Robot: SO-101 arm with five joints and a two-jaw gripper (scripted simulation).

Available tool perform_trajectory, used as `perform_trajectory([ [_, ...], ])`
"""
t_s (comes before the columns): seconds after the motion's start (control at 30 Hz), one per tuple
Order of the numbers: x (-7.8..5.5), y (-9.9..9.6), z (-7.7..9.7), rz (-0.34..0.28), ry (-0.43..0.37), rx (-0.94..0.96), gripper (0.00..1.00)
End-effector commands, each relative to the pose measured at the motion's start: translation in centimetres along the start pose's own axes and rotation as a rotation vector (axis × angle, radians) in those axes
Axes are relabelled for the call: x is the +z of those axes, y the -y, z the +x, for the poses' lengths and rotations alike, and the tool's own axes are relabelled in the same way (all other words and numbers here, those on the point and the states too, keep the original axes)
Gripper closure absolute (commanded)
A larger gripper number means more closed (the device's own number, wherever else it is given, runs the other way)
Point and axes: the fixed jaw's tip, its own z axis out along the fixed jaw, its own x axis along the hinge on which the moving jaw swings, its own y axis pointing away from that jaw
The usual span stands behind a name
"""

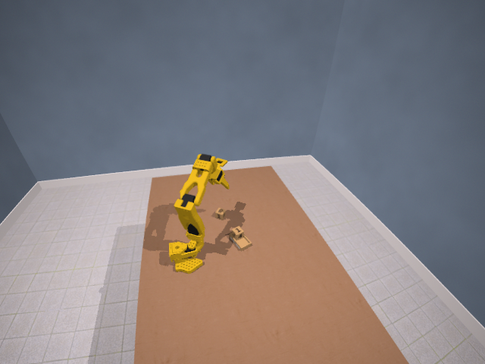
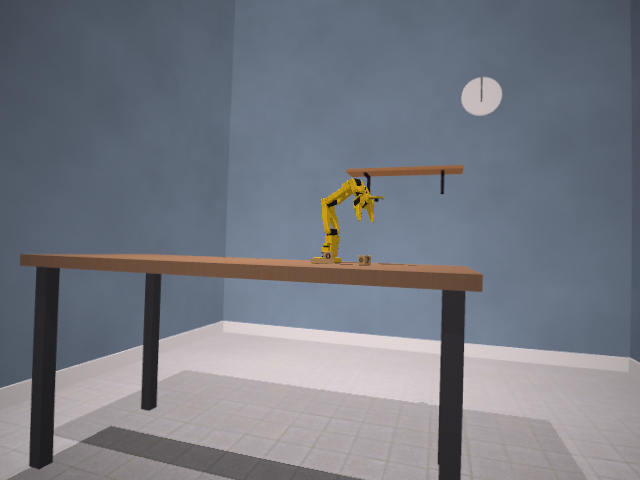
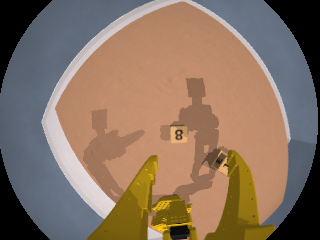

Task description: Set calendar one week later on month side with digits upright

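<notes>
One wooden cube (image 1: 220,213) (image 2: 364,260) (image 3: 178,134) lies loose on the table outside the tray. Its top shows an 8 in the wrist view, and a side shows a 7 in the exterior view. The other cube (image 1: 237,231) (image 2: 327,256) (image 3: 223,169) stands at one end of the small wooden tray (image 1: 243,243), with a 1 on top and a 0 on a side. The tray's other half is bare. My gripper (image 2: 366,220) (image 3: 193,155) is open and empty, pointing down high above the table. One jaw partly covers the tray's cube in the wrist view.
The arm's yellow base (image 1: 189,265) stands on the brown table (image 1: 273,293) beside the tray. A wall shelf (image 2: 408,170) is behind the arm in the exterior view. The arm's shadow falls near both cubes.
</notes>
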Motion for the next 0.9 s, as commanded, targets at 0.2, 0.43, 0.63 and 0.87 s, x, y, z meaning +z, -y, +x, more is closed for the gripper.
perform_trajectory([
  [0.2,-0.6,-0.3,-0.8,-0.012,0.052,0.006,0.65],
  [0.43,1.3,-0.2,-0.2,0.001,-0.048,0.006,0.65],
  [0.63,4.0,-0.1,1.0,0.020,-0.192,0.005,0.65],
  [0.87,6.8,0.1,2.8,0.041,-0.359,0.005,0.65],
])
